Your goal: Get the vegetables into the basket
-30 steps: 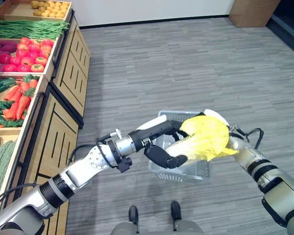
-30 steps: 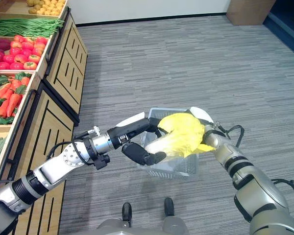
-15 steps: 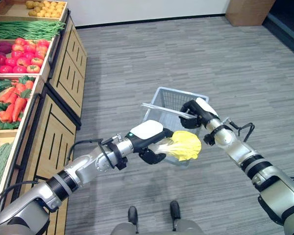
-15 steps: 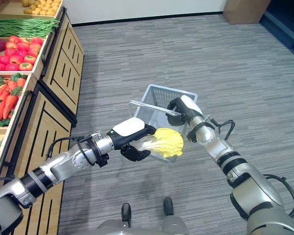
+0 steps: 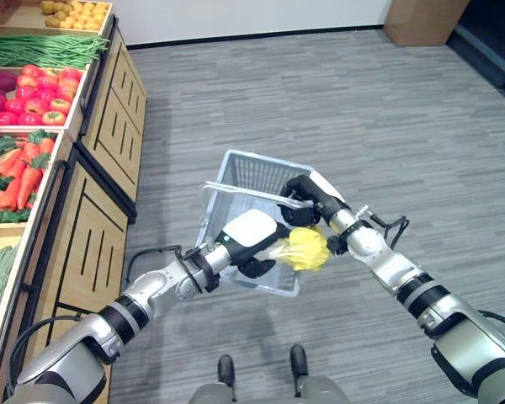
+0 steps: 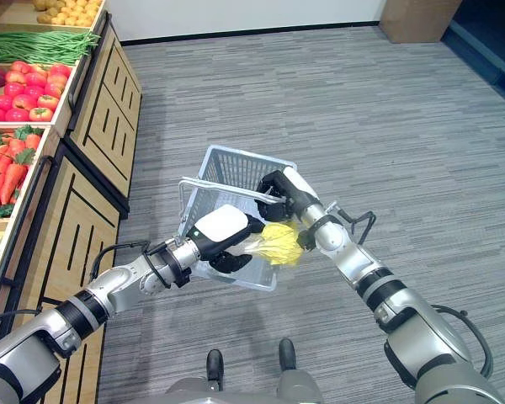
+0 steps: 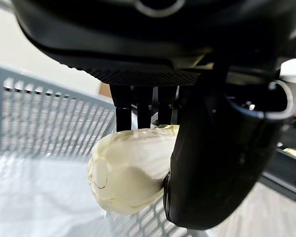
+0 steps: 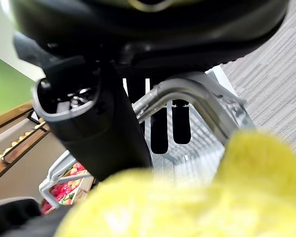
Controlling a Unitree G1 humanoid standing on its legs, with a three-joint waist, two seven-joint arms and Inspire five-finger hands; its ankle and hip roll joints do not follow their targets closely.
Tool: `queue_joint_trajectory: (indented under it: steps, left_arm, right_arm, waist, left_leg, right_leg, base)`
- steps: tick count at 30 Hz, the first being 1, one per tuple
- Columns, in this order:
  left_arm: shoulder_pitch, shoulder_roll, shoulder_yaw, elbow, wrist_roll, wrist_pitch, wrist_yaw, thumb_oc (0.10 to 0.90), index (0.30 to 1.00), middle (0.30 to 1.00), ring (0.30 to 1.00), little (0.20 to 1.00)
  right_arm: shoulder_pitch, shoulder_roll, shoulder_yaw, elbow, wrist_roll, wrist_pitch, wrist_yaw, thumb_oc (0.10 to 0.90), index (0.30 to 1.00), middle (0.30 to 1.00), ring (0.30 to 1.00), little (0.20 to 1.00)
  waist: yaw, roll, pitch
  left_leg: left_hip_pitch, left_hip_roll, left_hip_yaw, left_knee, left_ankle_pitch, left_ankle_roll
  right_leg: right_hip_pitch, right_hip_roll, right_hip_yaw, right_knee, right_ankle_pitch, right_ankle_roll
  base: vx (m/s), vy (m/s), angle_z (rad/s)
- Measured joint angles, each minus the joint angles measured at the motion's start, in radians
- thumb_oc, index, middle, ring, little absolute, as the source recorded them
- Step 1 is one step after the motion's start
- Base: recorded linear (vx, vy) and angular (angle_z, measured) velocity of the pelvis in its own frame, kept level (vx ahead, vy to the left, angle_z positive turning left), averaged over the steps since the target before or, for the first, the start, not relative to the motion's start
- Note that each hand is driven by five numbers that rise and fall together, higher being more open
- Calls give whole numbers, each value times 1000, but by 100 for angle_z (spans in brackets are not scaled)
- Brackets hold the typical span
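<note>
Over the last second I had brought the cabbage (image 5: 305,249) down from above the right forearm to the basket's (image 5: 261,172) near rim, mid-frame. My left hand (image 5: 251,240) kept its fingers and thumb curled round the pale stalk end, so it wasn't released yet. My right hand (image 5: 307,192) stayed wrapped on the handle (image 5: 236,187), tilting the basket toward me. I judged the drop nearly ready.

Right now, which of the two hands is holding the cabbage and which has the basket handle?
The left hand grips the cabbage by its pale stem end over the basket. The right hand is curled round the handle.
</note>
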Motion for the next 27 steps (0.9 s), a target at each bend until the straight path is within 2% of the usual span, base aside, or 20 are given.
queue_joint_trajectory:
  steps: [5,11,13,14,15,16,27]
  left_arm:
    - [3,1,1,153,78,61,18,400,300,300,300,300]
    - [28,2,31,186,103,76,78,400,300,300,300,300]
    - [37,-14,51,210,123,100,95,400,300,300,300,300]
    - [37,-20,54,220,123,107,101,447,366,366,366,366]
    - [41,-29,66,227,125,117,104,616,602,602,602,602]
    - [51,-37,76,227,128,128,115,900,1000,1000,1000,1000]
    - [69,-79,82,194,136,156,127,900,1000,1000,1000,1000]
  right_arm:
    - [0,-31,0,-50,2,-2,1,400,300,300,300,300]
    - [11,-40,2,-52,21,-3,12,400,300,300,300,300]
    - [15,-41,2,-52,22,-3,13,400,300,300,300,300]
    - [15,-41,2,-52,22,-3,13,400,300,300,300,300]
    - [16,-41,2,-52,22,-3,13,400,300,300,300,300]
    - [19,-42,2,-52,22,-3,13,400,300,300,300,300]
    - [40,-31,-1,-52,22,-3,9,400,300,300,300,300]
  waist:
    - [-5,-3,0]
    - [-4,-9,2]
    - [-5,-10,2]
    - [-5,-10,2]
    - [-5,-10,2]
    - [-5,-11,2]
    - [-5,-14,2]
  left_leg:
    - [3,7,8,0,0,-1]
    - [3,9,10,0,0,-1]
    - [4,9,12,0,0,-1]
    - [5,9,13,0,0,-1]
    - [5,9,13,0,0,-1]
    - [5,9,13,0,0,-1]
    - [8,10,14,0,0,-1]
  right_leg:
    - [1,7,1,0,1,-1]
    - [1,9,1,0,2,-2]
    - [1,9,3,0,2,-3]
    - [1,9,3,0,2,-3]
    - [1,9,3,0,2,-3]
    - [1,9,3,0,2,-3]
    - [4,10,2,0,3,-3]
  base:
    - [4,-3,-1]
    - [0,0,0]
    - [0,0,0]
    - [0,0,0]
    - [0,0,0]
    - [0,0,0]
    - [0,0,0]
